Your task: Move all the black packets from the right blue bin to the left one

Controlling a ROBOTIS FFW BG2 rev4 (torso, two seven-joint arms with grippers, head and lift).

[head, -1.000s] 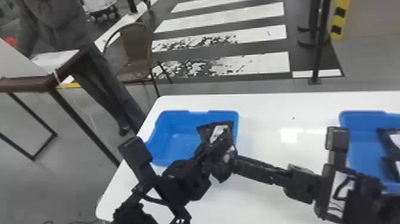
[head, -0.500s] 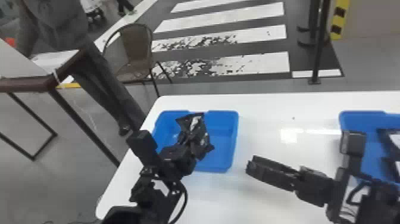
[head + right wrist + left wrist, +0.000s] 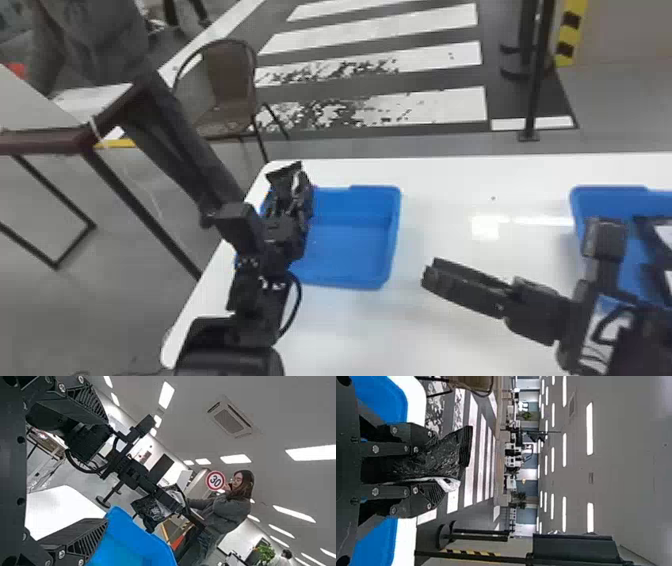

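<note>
Placing step at left blue bin (image 3: 350, 250): we are holding one black packet (image 3: 290, 186) over its far left corner.
We are starting to open the left gripper's (image 3: 433, 471) fingers around this packet, and we are judging that the next move is needing a wider opening of the fingers to release it inside the rim. We are watching that the packet is not catching on the rim or falling outside. With the right gripper (image 3: 106, 471) we are holding nothing; its fingers are standing apart, between the two bins above the white table (image 3: 450, 345). In right blue bin (image 3: 607, 194) we are seeing more black packets (image 3: 650, 235), so transfer is remaining unfinished.
</note>
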